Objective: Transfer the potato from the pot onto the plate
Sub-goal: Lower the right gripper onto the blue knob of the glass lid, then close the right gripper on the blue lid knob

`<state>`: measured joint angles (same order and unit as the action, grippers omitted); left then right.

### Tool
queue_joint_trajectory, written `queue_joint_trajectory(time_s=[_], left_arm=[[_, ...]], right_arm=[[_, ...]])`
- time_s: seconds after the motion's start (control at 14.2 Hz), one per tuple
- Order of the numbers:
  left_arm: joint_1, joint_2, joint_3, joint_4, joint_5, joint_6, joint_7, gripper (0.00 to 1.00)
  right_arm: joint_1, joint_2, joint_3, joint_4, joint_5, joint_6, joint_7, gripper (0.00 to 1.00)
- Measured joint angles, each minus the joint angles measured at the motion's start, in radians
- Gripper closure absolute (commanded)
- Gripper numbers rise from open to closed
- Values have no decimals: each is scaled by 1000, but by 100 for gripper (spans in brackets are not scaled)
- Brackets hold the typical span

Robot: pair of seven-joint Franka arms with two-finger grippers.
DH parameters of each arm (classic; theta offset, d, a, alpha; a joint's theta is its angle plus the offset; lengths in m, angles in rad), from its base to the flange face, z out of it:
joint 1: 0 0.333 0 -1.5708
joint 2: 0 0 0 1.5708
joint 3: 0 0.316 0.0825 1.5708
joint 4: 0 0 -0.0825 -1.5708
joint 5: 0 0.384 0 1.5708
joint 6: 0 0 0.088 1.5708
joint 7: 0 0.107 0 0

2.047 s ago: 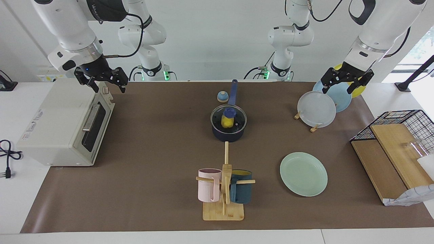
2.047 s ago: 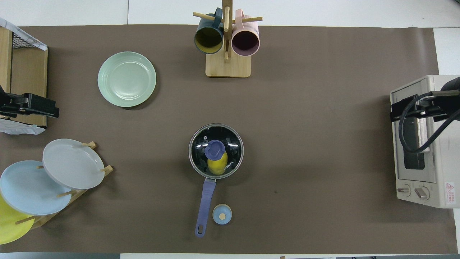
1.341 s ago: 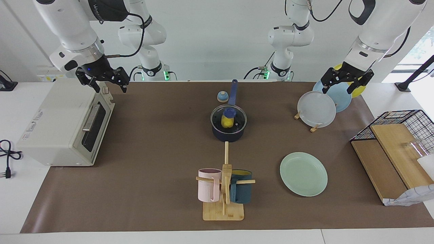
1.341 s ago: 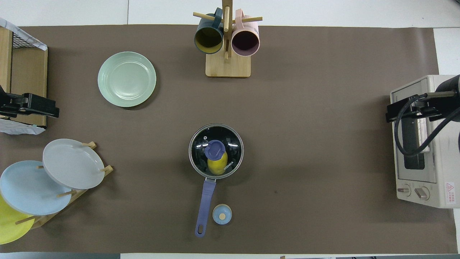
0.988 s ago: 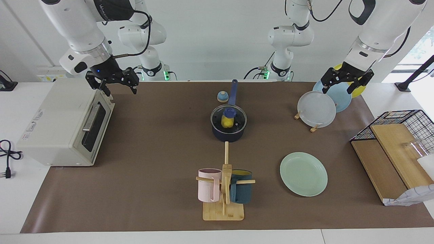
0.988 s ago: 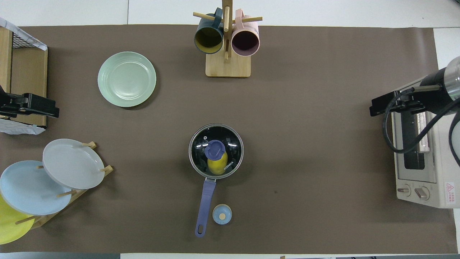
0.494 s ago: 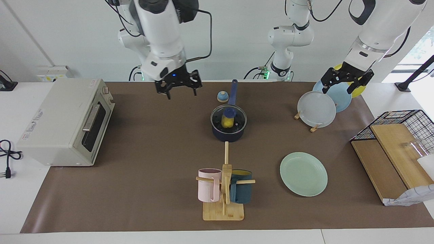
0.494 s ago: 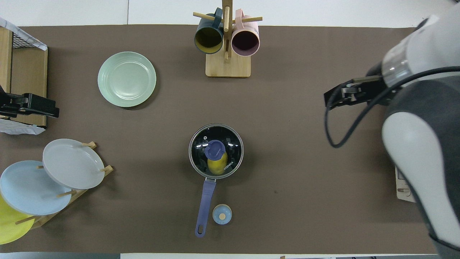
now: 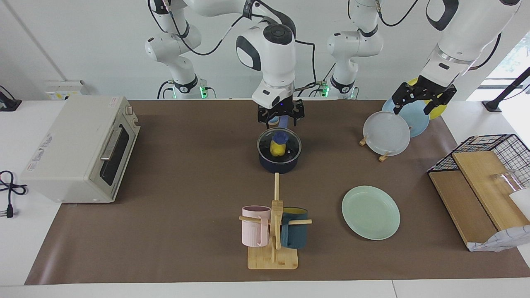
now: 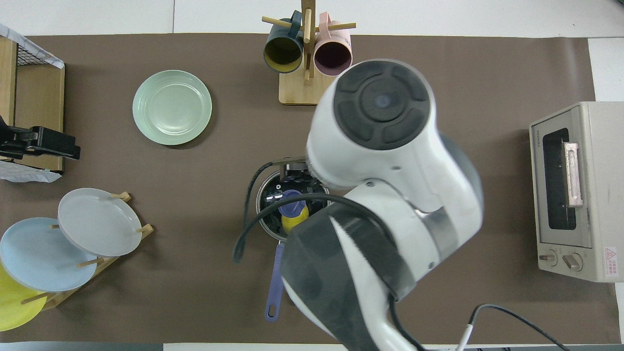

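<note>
Facing view: the oven (image 9: 78, 149), a pale boxy metal unit, is being shown at the right arm's end of the brown counter (image 9: 186, 186).

The right pincer (image 9: 280, 118) is being shown only in this view, raised over the pot's lid, fingers spread; in the overhead view it is being hidden under the arm's own bulk.

The pot (image 9: 279, 155), round and dark navy, is being covered by a glass lid (image 9: 290, 145) with a blue knob (image 9: 280, 136). The potato (image 9: 277, 148), yellow and lumpy, is lying inside the pot, under the lid, just below the right pincer.

The plate (image 9: 371, 212), smooth pale mint with a raised rim, is lying farther from the robots, toward the left arm's end.

The left pincer (image 9: 422, 99) is being held open over the plate rack (image 9: 383, 155), waiting.
</note>
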<state>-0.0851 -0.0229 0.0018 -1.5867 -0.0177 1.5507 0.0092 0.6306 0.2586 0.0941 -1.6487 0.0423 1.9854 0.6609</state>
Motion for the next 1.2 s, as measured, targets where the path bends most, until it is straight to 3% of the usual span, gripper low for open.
queue_joint_trajectory(time_s=[0.21,0.42,0.78,1.2], left_arm=[[0,0,0,0,0,0,0,0],[0,0,0,0,0,0,0,0],[0,0,0,0,0,0,0,0],[0,0,0,0,0,0,0,0]], right_arm=[[9,-60,0,-150,0,112,1,0],[8,-102,-3,-229,0,178,1,0],[10,-92,-1,-259,-81,215,0,0],[22,-46,-1,-243,-93,266,0,0]])
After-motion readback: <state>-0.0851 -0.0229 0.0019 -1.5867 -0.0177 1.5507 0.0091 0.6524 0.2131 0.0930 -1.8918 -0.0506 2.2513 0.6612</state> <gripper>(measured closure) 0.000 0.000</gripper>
